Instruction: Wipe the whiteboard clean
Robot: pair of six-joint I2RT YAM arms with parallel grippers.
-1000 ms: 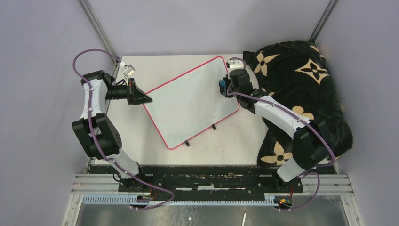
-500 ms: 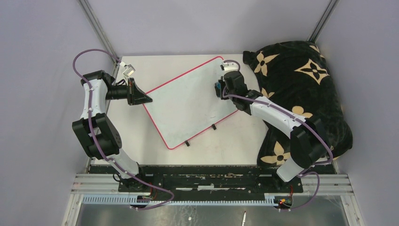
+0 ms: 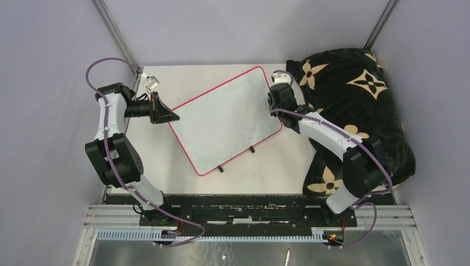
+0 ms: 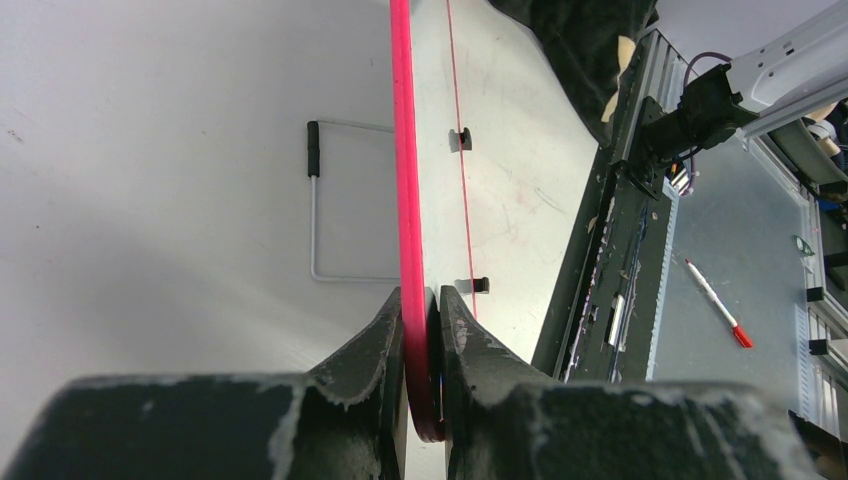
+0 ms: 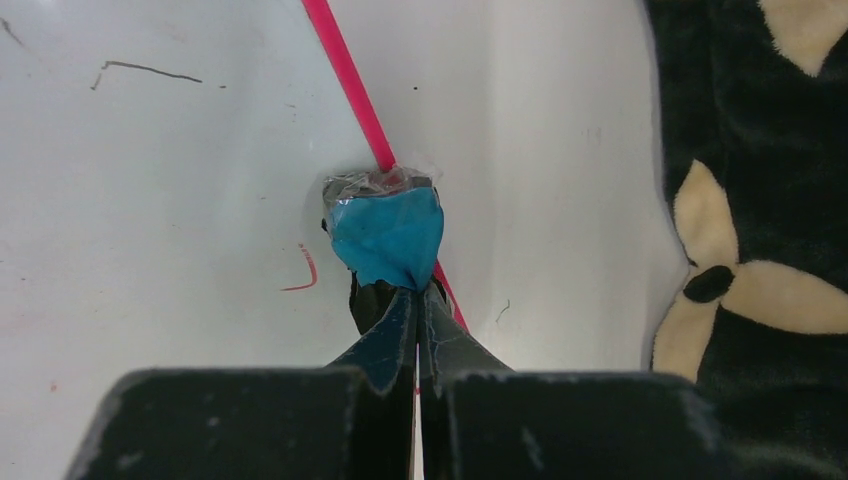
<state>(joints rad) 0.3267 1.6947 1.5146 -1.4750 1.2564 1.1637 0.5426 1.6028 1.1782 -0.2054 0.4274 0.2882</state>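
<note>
The whiteboard [image 3: 221,124] stands tilted on the table, white with a thin red border. My left gripper [image 3: 168,116] is shut on its left corner; in the left wrist view the jaws [image 4: 421,325] pinch the red rim [image 4: 404,150]. My right gripper [image 3: 272,107] is at the board's right edge. Seen from the right wrist, it [image 5: 418,297] is shut on a blue wad [image 5: 388,233] pressed down over the red border [image 5: 350,80]. A short red mark [image 5: 305,272] and a thin black stroke [image 5: 145,68] show on the board to the wad's left.
A black blanket with beige flowers [image 3: 354,105] is heaped at the right, close against my right arm. Two black clips [image 3: 251,149] sit on the board's near edge. A small white camera mount sits on my left gripper. A red-tipped pen [image 4: 715,303] rests beyond the black rail.
My right gripper swept left over the board with the blue wad, then back right to the board's right edge. The left gripper and the board have not moved.
</note>
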